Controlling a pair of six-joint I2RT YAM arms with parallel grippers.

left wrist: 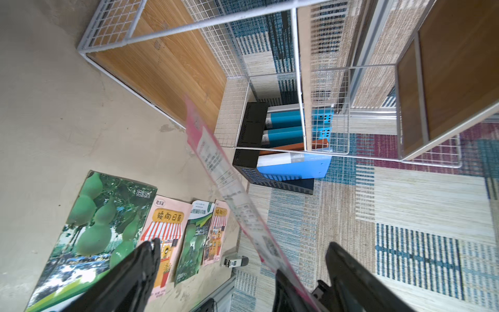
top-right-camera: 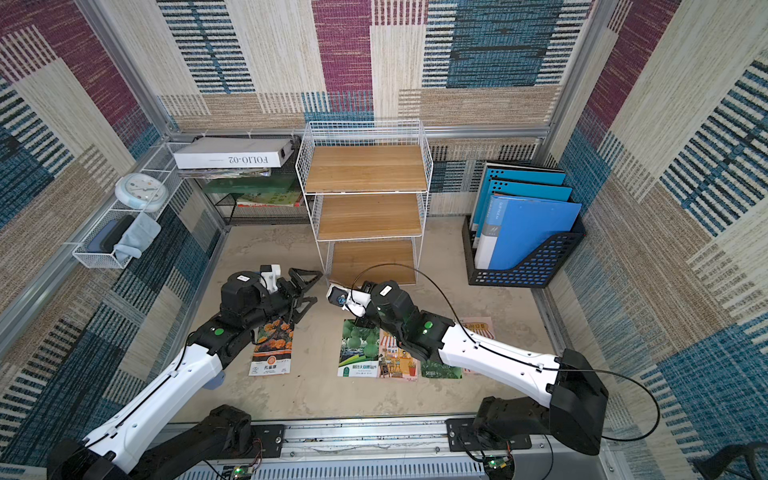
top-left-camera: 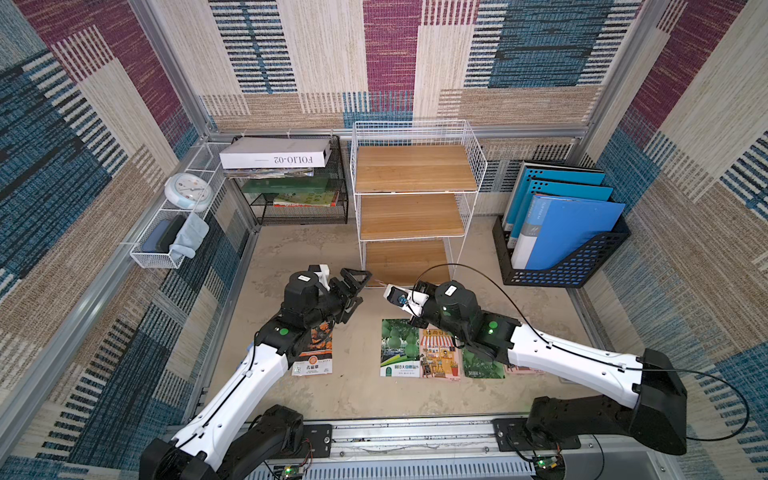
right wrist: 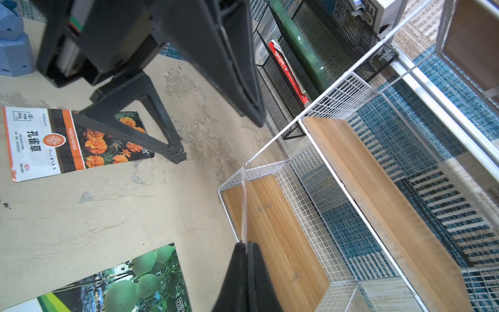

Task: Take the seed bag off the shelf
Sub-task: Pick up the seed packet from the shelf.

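- Pink and paper-thin, the seed bag (left wrist: 216, 162) hangs edge-on just in front of the shelf's (top-left-camera: 415, 168) lowest board, clear of the wire frame and lifted off the desk (top-left-camera: 357, 395).
- The right pincer (right wrist: 246, 247) is clamped tight on one edge of it. To my eye, a pinch at the rim is the only way to carry something so flat.
- The left pincer (top-left-camera: 354, 291) stands spread wide and holds nothing, near the shelf's bottom front corner. The bag's free end reaches toward the gap between its jaws, so it looks ready to steady or take the floppy end.
- All three wooden boards of the shelf are bare, so I judge the removal itself done.
- Further out from the shelf, a marigold packet (top-left-camera: 318, 357) and a gourd packet (top-left-camera: 399, 347) lie flat on the desk. The pink bag probably gets laid down beside them.
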